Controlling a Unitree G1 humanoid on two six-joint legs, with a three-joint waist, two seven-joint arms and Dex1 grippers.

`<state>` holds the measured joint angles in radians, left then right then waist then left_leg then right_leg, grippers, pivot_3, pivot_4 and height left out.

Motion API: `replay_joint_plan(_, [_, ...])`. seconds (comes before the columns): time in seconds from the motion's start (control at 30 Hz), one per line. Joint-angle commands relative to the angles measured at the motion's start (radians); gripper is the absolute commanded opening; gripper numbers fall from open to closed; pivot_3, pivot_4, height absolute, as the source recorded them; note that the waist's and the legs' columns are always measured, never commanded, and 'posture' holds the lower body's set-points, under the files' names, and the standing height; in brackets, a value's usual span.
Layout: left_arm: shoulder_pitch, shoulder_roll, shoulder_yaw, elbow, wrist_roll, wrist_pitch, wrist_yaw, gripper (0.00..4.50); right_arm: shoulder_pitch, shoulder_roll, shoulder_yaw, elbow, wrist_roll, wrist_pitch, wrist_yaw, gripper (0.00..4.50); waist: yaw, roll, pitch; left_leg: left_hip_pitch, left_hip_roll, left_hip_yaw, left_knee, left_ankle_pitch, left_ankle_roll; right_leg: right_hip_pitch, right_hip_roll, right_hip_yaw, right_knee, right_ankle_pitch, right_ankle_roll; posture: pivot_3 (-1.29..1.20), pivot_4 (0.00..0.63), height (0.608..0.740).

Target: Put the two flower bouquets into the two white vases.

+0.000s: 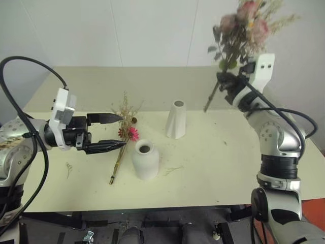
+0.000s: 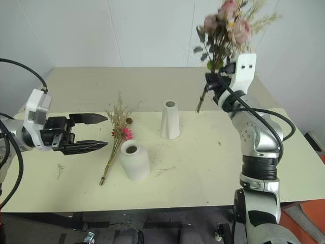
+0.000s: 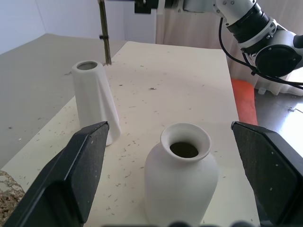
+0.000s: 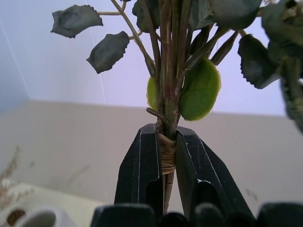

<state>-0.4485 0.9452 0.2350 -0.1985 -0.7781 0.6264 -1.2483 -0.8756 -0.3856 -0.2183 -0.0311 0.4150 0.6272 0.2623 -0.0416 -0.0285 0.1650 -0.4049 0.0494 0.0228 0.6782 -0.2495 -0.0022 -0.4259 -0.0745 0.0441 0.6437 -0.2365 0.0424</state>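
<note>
Arms: silver-grey metal segments with black joint rings.
Wrists: white camera housings with small screws.
Cables: black, looped loosely along both arms.
Left pincer (image 1: 112,132): two black tapered fingers.
Right pincer (image 4: 165,156): same black build.

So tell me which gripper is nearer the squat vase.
Left. The left gripper, open, hovers beside the squat vase; the right gripper holds the rose bouquet high.
</note>
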Motion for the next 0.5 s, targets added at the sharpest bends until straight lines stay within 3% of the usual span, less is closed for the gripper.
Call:
replay_joint_plan(0.03, [-0.034, 0.014, 0.001, -0.009, 0.004, 0.029, 0.037, 4.5, -0.076, 0.027, -0.013, -0.052, 0.014, -0.09, -0.002, 0.22, -0.001, 0.0, 0.0, 0.0, 0.0, 0.0, 0.0, 0.0, 0.0, 0.0, 0.0, 0.0, 0.0, 0.0, 0.0, 0.0, 0.15, 0.74])
replay_joint_plan(0.5, [-0.029, 0.033, 0.011, -0.02, -0.002, 0.055, 0.045, 4.5, -0.093, 0.074, 0.048, -0.09, 0.077, -0.058, 0.102, 0.22, -0.001, 0.0, 0.0, 0.0, 0.0, 0.0, 0.0, 0.0, 0.0, 0.0, 0.0, 0.0, 0.0, 0.0, 0.0, 0.0, 0.15, 0.74])
